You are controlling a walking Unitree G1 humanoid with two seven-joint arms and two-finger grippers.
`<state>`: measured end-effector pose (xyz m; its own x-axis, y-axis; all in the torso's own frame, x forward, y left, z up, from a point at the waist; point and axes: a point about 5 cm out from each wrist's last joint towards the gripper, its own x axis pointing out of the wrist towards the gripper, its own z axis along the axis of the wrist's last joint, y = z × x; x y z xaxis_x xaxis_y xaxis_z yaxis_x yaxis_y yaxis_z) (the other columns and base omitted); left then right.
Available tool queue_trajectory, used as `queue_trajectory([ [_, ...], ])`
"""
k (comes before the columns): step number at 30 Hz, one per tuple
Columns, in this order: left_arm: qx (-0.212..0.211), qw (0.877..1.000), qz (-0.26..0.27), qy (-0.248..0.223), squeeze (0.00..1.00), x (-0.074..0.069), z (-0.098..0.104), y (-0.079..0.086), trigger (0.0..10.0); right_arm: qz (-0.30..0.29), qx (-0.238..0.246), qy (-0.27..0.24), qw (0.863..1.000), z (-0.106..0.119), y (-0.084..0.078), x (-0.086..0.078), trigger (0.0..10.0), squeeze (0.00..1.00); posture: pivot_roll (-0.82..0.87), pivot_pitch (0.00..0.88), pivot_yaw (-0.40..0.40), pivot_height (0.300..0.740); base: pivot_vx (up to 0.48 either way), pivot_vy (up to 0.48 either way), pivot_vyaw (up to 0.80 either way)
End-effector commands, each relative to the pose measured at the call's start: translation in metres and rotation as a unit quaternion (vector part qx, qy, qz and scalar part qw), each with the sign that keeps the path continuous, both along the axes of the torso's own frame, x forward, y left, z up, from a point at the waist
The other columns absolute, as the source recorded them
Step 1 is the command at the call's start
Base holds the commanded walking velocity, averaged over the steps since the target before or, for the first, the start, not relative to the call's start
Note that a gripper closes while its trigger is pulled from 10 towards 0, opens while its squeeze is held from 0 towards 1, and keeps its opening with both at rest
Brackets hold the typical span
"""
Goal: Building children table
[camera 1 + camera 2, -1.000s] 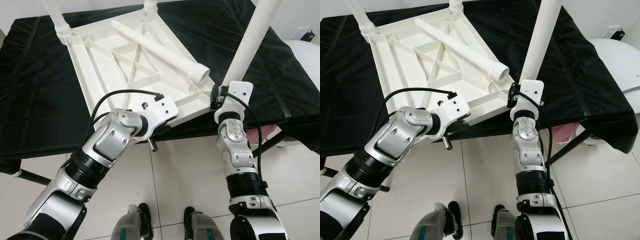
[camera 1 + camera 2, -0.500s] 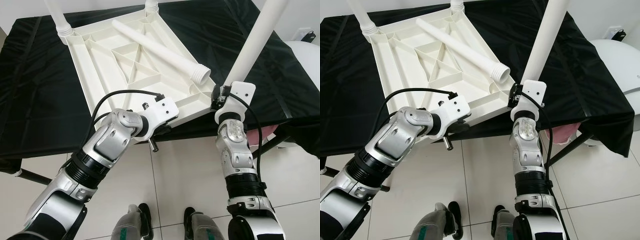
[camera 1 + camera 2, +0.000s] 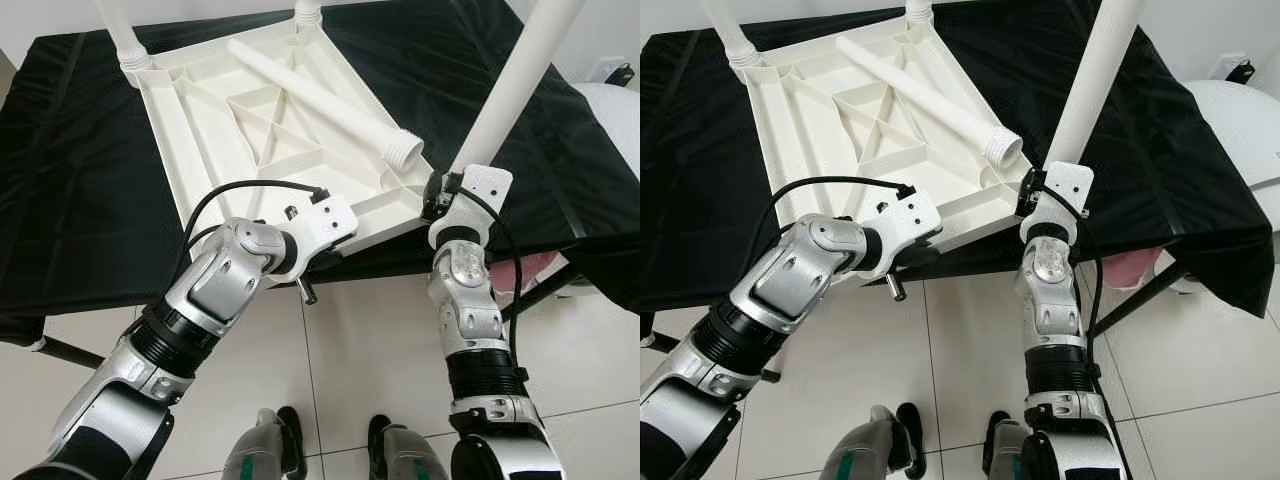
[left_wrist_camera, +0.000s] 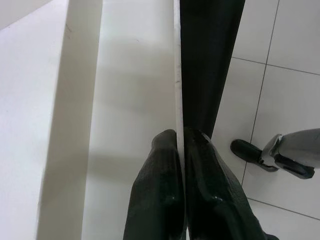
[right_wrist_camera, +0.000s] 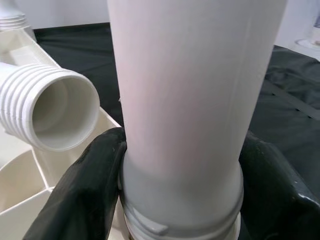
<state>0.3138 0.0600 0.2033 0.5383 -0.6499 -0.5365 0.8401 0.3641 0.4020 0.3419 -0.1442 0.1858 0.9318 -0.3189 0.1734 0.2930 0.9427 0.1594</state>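
Tabletop [image 3: 265, 130]: lay upside down on black-covered table [image 3: 60, 200].
L gripper [image 4: 181, 150]: fingers pinched tabletop's near rim.
R gripper [image 5: 180, 200]: fingers clamped round upright leg [image 3: 1090, 85] at near-right corner.
Loose leg [image 3: 320, 100]: lay across underside.

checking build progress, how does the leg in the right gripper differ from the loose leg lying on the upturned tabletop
The held leg stands nearly upright at the tabletop's near right corner; the loose leg lies flat across the ribbed underside. The right gripper is closed around the held leg near its lower end; nothing grips the loose leg. The loose leg's threaded open end shows; the held leg's lower end is largely hidden. Both are white plastic tubes.
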Motion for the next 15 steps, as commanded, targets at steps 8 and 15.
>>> queue_trajectory([
  [8, 0.002, 0.999, 0.023, -0.048, 0.00, 0.0037, 0.0135, 0.0028, 10.0, -0.027, 0.029, 0.090, 0.995, -0.0408, 0.0030, -0.0078, 10.0, 0.00, -0.09, 0.201, 0.078, 0.740, 0.000, 0.000, 0.00],
  [15, 0.002, 0.999, 0.022, -0.048, 0.00, 0.0034, 0.0133, 0.0027, 10.0, -0.028, 0.027, 0.092, 0.995, -0.0412, 0.0008, -0.0082, 10.0, 0.00, -0.09, 0.199, 0.076, 0.740, 0.000, 0.000, 0.00],
])
